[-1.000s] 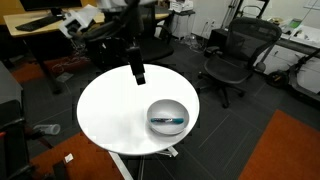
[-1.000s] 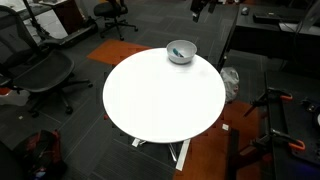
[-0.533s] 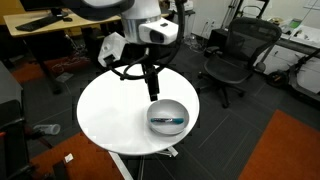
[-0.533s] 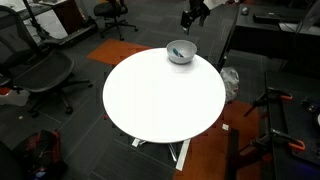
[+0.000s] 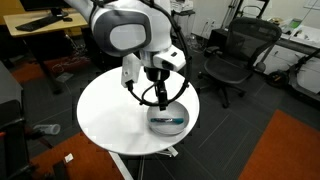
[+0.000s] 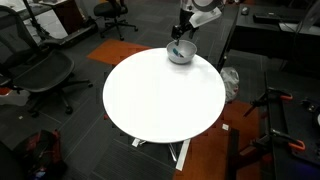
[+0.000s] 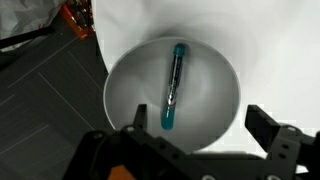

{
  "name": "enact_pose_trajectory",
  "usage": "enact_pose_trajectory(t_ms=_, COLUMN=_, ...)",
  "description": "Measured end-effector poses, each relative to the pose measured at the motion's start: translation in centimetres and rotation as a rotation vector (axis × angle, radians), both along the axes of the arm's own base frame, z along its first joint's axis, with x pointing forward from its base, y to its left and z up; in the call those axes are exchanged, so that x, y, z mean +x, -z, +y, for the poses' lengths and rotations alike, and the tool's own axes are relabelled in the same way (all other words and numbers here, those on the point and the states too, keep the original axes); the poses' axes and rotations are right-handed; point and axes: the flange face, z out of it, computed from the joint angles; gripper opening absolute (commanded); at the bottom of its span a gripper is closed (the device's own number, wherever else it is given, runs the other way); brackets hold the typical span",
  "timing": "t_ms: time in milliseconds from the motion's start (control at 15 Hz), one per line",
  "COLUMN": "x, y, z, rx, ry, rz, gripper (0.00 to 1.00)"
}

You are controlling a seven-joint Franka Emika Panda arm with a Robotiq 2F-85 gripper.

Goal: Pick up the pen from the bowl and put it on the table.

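Note:
The silvery bowl [image 5: 168,118] sits near the edge of the round white table [image 5: 110,115]; it also shows in the other exterior view [image 6: 181,53] and fills the wrist view [image 7: 215,90]. The teal-blue pen [image 7: 173,85] lies inside it, pointing away from the camera, and shows as a blue streak in an exterior view [image 5: 172,121]. My gripper [image 7: 198,125] is open and empty, hovering just above the bowl [image 5: 163,99], its fingers either side of the bowl's near part. In an exterior view [image 6: 180,42] it hangs right over the bowl.
Black office chairs [image 5: 232,60] stand behind the table, another [image 6: 40,75] to one side. A light-wood desk [image 5: 35,25] with a monitor is further back. An orange rug [image 5: 285,150] lies on the dark floor.
The arm has shifted a little sideways and come down; the gripper went from higher up to right over the bowl.

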Motion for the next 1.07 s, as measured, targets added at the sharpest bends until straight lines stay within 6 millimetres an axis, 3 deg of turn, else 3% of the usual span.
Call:
enact_pose_trajectory(t_ms=733, x=2.6, y=4.6, z=-3.9, rx=0.011, ry=0.083, rz=-0.001, gripper=1.00)
enact_pose_trajectory(t_ms=1067, x=3.2, y=6.5, z=-4.4, rx=0.014, ry=0.089, rz=0.014, gripper=1.00)
